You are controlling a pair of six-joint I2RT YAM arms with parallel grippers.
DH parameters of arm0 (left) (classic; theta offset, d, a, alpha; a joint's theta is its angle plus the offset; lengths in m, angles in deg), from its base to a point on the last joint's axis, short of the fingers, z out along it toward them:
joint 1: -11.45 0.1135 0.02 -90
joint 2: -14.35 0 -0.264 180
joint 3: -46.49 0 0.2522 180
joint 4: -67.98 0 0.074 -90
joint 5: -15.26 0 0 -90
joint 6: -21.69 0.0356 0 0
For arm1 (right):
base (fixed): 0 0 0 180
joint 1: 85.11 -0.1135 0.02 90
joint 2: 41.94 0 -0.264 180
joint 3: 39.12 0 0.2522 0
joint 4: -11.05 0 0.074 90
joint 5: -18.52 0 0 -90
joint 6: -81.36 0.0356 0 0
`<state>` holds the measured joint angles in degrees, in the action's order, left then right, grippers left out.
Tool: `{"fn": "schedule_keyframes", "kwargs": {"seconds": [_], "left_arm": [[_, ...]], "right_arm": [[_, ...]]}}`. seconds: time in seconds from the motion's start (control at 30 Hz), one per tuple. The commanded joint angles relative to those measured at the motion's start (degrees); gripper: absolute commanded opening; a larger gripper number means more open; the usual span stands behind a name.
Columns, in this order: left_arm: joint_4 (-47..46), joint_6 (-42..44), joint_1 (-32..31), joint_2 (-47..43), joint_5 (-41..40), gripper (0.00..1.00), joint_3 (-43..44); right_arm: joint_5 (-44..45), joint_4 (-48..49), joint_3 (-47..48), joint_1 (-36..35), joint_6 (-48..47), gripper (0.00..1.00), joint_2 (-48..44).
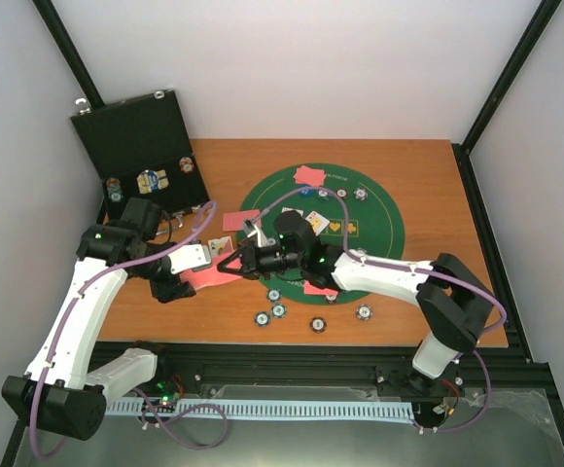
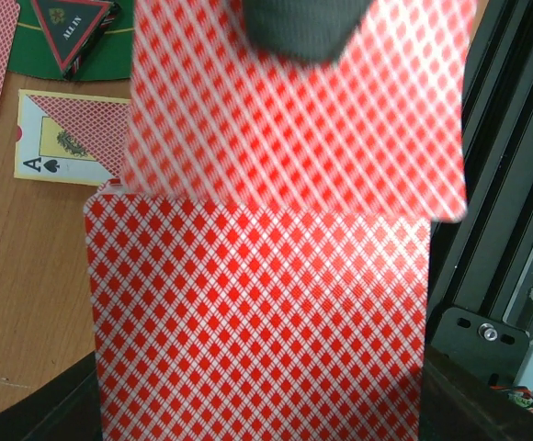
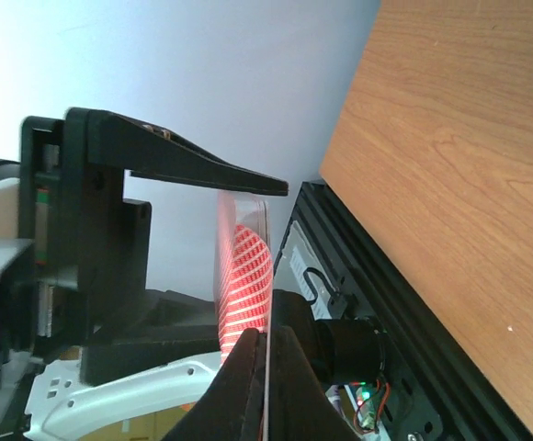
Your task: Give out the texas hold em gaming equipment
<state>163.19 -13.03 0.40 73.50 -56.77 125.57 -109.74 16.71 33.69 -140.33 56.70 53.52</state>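
Note:
My left gripper (image 1: 202, 276) is partly open around a deck of red-backed playing cards (image 1: 216, 278), held above the table's front left. That deck (image 2: 257, 322) fills the lower middle of the left wrist view, between the jaws. My right gripper (image 1: 231, 261) is shut on the top card (image 2: 294, 119), which looks blurred and shifted off the deck. In the right wrist view its fingertips (image 3: 248, 367) pinch the card's thin edge (image 3: 244, 266). The black red-edged triangle marker (image 2: 69, 28) lies on the green mat. Several poker chips (image 1: 278, 310) sit on the table near the front.
The black hinged case (image 1: 146, 146) stands open at the back left with chips inside. Cards (image 1: 309, 176) and chips (image 1: 361, 193) lie on the round green mat (image 1: 379, 233). An ace-of-spades card box (image 2: 64, 138) lies on the wood. The black frame rail (image 2: 505, 184) runs along the table's near edge.

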Motion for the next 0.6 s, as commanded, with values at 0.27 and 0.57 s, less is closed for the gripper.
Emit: {"fn": "schedule_keyframes", "kwargs": {"seconds": [0.27, 0.57], "left_arm": [[-0.17, 0.35, -0.28, -0.08, 1.67, 0.27, 1.13], [-0.07, 0.15, -0.22, 0.38, 1.62, 0.27, 1.05]], "right_arm": [[11.09, -41.70, 8.04, 13.10, -27.29, 0.07, -13.21], [59.61, -70.83, 25.33, 16.77, -51.30, 0.06, 3.91]]}}
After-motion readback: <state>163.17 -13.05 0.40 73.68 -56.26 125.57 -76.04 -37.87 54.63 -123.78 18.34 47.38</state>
